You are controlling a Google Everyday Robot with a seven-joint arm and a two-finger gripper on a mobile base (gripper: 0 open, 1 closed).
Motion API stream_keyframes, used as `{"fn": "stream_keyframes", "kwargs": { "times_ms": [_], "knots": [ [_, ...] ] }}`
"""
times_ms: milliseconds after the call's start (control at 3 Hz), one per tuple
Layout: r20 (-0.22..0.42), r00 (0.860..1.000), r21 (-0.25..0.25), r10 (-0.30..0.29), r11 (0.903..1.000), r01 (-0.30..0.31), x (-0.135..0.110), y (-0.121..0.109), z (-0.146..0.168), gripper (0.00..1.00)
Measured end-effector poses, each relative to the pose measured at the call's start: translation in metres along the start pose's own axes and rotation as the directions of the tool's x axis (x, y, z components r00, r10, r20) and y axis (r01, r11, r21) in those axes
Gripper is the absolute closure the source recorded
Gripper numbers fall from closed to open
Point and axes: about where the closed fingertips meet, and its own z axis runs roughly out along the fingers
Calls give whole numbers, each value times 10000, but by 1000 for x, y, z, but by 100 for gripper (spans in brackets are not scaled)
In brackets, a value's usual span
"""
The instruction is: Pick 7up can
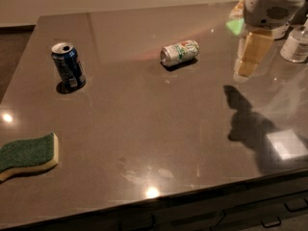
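The 7up can [179, 53] is lying on its side mid-back on the bench [144, 134], and the end effector [250, 57] is hanging well off to the right. Can't tell if it's released or clenched. I'm guessing it should be closing across the can's body, not its ends.

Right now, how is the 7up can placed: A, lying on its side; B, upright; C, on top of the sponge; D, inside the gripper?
A: the 7up can lies on its side on the table, while the gripper hangs apart from it near the view's right edge.
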Motion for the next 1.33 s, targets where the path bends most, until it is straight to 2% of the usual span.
{"fn": "stream_keyframes", "kwargs": {
  "times_ms": [333, 667, 1333],
  "knots": [
    [110, 9996, -234, -278, 9993, 281, -7, -39, 18, 0],
    [211, 9984, -442, -525, 9976, 534, -15, -68, 38, 0],
    [442, 9879, -802, -1490, 9851, 1521, -50, -94, 79, 0]
  ]
}}
